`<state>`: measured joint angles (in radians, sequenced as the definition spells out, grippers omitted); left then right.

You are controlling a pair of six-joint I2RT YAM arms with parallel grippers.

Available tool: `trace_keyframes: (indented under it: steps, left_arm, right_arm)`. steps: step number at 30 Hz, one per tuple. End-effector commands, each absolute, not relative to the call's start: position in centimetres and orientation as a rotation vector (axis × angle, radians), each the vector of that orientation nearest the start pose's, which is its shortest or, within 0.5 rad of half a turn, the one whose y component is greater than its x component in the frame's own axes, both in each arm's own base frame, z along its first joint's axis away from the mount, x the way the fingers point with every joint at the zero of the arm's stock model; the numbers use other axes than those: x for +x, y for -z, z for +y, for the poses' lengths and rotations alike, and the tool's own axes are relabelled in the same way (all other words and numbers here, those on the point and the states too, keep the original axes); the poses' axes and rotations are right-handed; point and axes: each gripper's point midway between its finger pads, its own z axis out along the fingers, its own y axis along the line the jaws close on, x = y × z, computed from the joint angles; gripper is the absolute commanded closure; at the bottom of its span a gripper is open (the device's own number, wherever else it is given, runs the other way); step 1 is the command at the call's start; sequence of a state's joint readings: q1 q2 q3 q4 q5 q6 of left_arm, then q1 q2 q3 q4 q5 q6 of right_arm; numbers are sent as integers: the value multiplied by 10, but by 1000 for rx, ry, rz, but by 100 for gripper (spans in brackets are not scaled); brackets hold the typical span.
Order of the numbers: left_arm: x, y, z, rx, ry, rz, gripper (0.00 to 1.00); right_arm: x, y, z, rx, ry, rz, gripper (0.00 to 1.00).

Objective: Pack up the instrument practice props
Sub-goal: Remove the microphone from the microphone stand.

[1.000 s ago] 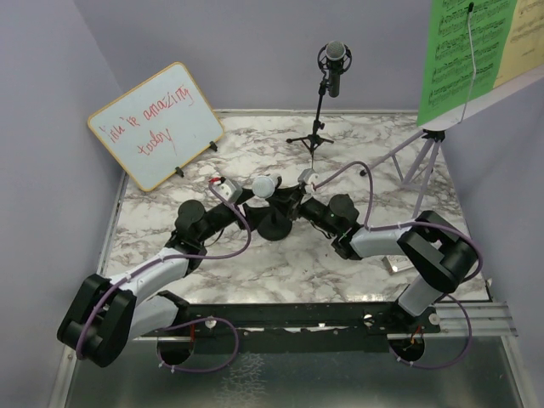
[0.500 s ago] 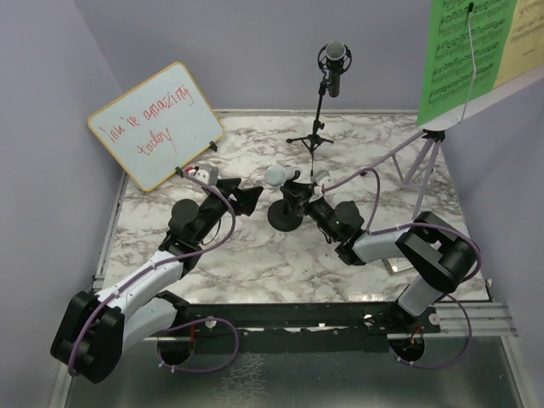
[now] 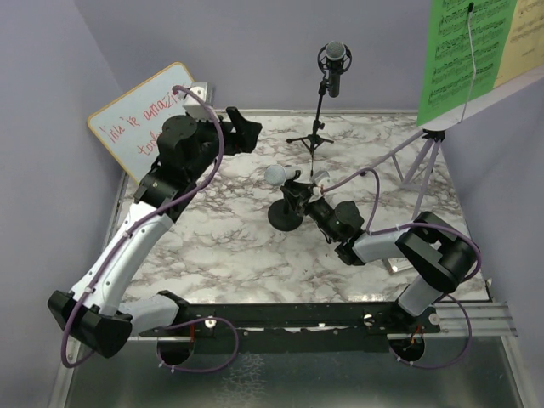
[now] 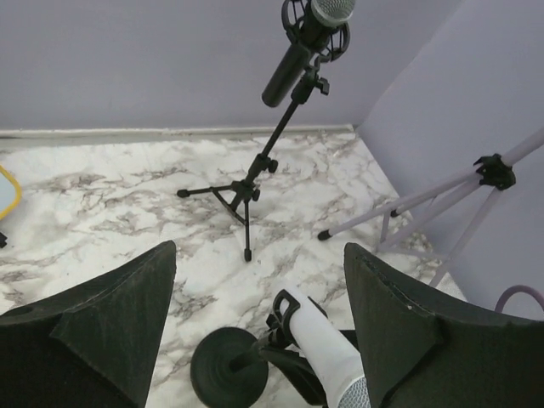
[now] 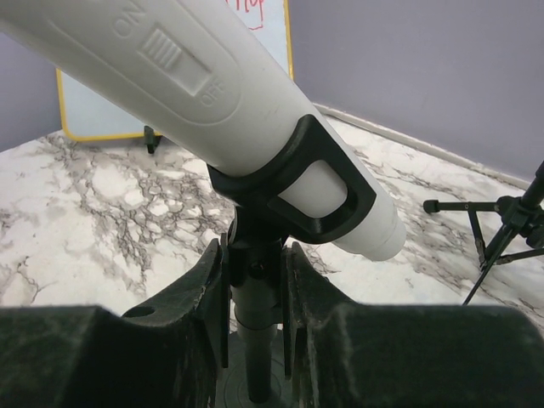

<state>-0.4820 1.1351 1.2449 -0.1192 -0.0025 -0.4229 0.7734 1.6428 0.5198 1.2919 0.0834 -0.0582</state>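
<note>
The worktop (image 3: 212, 255) is white marble veined in grey and brown, and the walls (image 3: 255, 51) are dull lilac. At the far left corner, the whiteboard (image 3: 119, 127) has a white face, a pale wood frame and red handwriting. By the far edge, a microphone (image 3: 337, 59) with a grey mesh head and black body sits on a black tripod (image 3: 314, 127). Mid-worktop, the second microphone (image 3: 274, 176) is white-bodied and grey-headed, in a black round-base holder (image 3: 283, 218). At the far right corner, the music rack (image 4: 399, 206) has lilac legs. Its green sheet (image 3: 459, 59) and pale yellow sheet (image 3: 523, 34) carry black notation. The left arm (image 3: 127, 246) and right arm (image 3: 382, 242) are light grey with black joints and purple cable (image 3: 375, 200). The left tool (image 3: 245, 133) and right tool (image 5: 255, 272) are black.
</note>
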Motion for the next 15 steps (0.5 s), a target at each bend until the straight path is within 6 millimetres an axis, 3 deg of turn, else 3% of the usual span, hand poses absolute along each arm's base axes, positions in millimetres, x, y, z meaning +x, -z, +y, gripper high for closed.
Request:
trace_keyframes:
  steps: [1, 5, 15]
  left_arm:
    - [333, -353, -215, 204, 684, 1894, 21]
    - [331, -362, -235, 302, 710, 1927, 23]
    - [312, -338, -289, 585, 648, 2055, 24]
  right_arm:
    - [338, -142, 292, -619, -402, 1428, 100]
    - [340, -141, 287, -644, -348, 1426, 100]
    - [343, -140, 286, -684, -302, 1416, 100]
